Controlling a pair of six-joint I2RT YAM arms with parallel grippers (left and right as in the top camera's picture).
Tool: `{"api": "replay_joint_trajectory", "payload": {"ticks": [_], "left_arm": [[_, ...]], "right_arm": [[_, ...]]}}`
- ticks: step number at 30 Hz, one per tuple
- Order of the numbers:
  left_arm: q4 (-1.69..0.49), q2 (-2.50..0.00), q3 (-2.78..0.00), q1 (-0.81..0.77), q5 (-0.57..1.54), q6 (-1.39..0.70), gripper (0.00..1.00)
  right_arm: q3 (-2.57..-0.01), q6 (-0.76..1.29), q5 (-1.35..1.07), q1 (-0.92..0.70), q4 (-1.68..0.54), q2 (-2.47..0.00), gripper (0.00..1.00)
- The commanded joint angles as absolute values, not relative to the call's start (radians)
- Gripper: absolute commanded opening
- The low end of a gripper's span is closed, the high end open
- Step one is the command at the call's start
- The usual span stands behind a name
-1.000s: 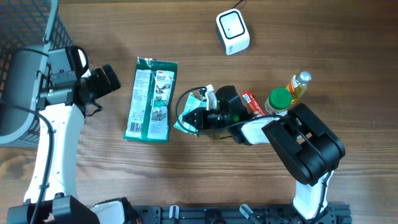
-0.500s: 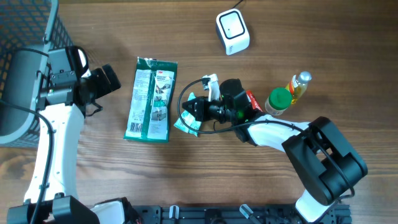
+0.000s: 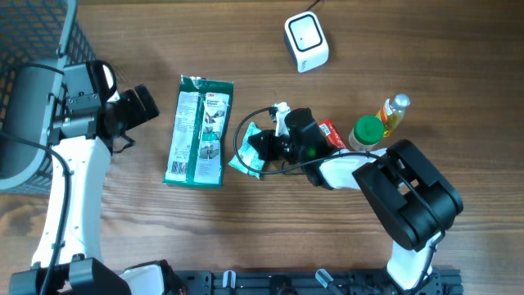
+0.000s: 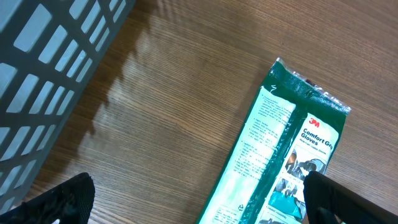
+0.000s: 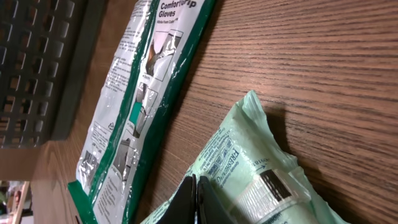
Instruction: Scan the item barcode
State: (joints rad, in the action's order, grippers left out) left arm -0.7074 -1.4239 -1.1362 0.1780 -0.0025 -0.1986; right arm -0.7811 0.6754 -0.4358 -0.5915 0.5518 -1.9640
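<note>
The flat green plastic glove package [image 4: 292,155] is marked "3M" and "Comfort Grip Gloves". This wording is read together only in the left wrist view. The small pale-green crinkled packet [image 5: 249,165] carries a black barcode [image 5: 273,185] on a white label, shown only in the right wrist view; its other print is too small to be read. The packet is located near the table centre, just right of the glove package and nearer than the white cube-shaped scanner [image 3: 306,41]. The right gripper [image 5: 194,198] is seen with its fingers pressed together, tips at the packet's edge; whether the edge is pinched cannot be told. The left gripper [image 4: 199,194] is held wide apart above the brown wood-grain table [image 4: 174,81], beside the dark mesh basket [image 4: 43,81]. A bottle of yellow liquid [image 3: 392,112], a green-capped jar [image 3: 366,133] and a red pack [image 3: 332,133] are shown only overhead, at the right.
</note>
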Motion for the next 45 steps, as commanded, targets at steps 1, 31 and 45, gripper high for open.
{"api": "replay_joint_trajectory", "payload": {"ticks": [1, 31, 45], "left_arm": [[-0.704, -1.422, -1.141, 0.181, -0.006, -0.186, 1.00], [-0.704, -1.422, -1.141, 0.181, -0.006, -0.186, 1.00], [-0.704, -1.422, -1.141, 0.181, -0.006, -0.186, 1.00]], "right_arm": [[-0.804, 0.619, -0.410, -0.584, 0.496, -1.839, 0.04], [-0.890, 0.482, -0.427, -0.492, -0.104, -1.869, 0.30], [-0.919, 0.386, -0.443, -0.493, -0.270, -1.566, 0.47]]}}
